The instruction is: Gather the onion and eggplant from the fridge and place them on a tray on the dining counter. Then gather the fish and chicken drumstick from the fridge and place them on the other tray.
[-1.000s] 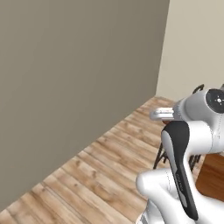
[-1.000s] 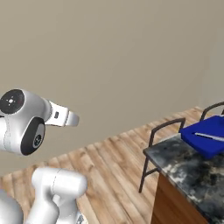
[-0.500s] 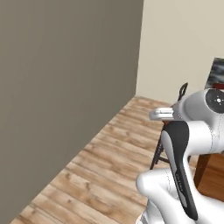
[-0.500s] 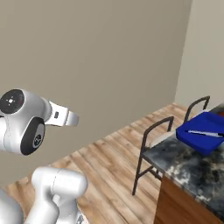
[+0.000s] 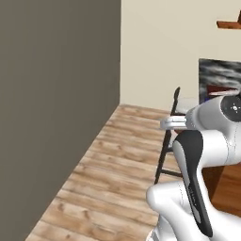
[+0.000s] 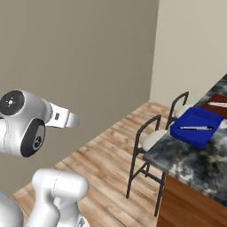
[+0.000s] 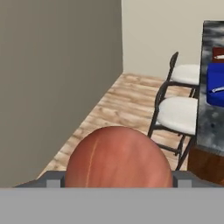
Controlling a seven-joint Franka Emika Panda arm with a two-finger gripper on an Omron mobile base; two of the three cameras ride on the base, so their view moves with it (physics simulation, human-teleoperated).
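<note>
Between the two dark fingertips [image 7: 179,178] sits the round reddish-brown onion [image 7: 117,158], clamped wide in the gripper [image 7: 118,181] and carried out in front of the robot. It looks like the carry leg of the first step: onion in hand, heading for the dark marbled dining counter [image 6: 201,162]. Next it must close on that counter and come over the blue tray [image 6: 196,127] on it. Compared with a second ago, the view has swung, bringing counter and metal-framed stools [image 6: 150,141] closer.
</note>
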